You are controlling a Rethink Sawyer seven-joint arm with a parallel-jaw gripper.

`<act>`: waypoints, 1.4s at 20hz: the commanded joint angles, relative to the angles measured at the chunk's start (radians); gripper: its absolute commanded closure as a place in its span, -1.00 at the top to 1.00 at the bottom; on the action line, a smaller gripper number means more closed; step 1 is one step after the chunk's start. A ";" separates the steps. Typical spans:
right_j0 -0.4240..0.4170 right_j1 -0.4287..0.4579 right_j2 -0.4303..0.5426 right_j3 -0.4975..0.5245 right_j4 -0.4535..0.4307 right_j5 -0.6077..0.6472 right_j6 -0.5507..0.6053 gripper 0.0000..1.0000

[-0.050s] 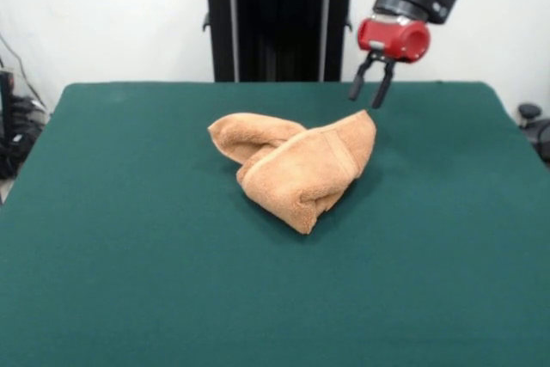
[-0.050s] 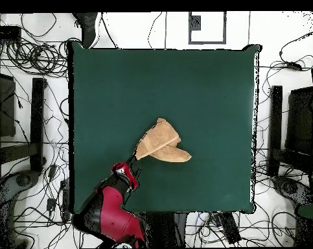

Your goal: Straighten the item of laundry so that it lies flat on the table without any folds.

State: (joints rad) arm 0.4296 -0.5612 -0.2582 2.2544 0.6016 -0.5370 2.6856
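Jaws apart and empty, two dark fingers (image 1: pixel 382 85) splayed below the red wrist, gripper (image 1: pixel 369 94) hanging in the upper right of the front view, just above and apart from the raised corner of the terry-cloth towel (image 1: pixel 296 162). In the overhead view, gripper (image 2: pixel 131 160) at lower centre-left, right beside the towel's (image 2: pixel 162 144) left tip. Towel bunched mid-frame on the green felt table (image 1: pixel 129 281), doubled over itself in thick folds, one lobe trailing toward upper left, a blunt point toward the bottom, woven band running across the top layer. Risks, as judged from here: closing on several layers at once and dragging the whole bundle instead of opening it; pinching only loose pile and slipping off; descending too far and snagging the felt; pulling toward frame edge and shifting the towel without unfolding it.
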 commanded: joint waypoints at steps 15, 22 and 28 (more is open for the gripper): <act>-0.116 0.004 0.163 -0.035 -0.117 -0.114 0.300 1.00; -0.084 0.044 0.125 -0.051 -0.053 -0.097 0.205 1.00; -0.085 0.053 0.136 -0.060 -0.046 -0.089 0.211 1.00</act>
State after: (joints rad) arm 0.3347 -0.5705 -0.2189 2.2517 0.5121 -0.6115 2.6856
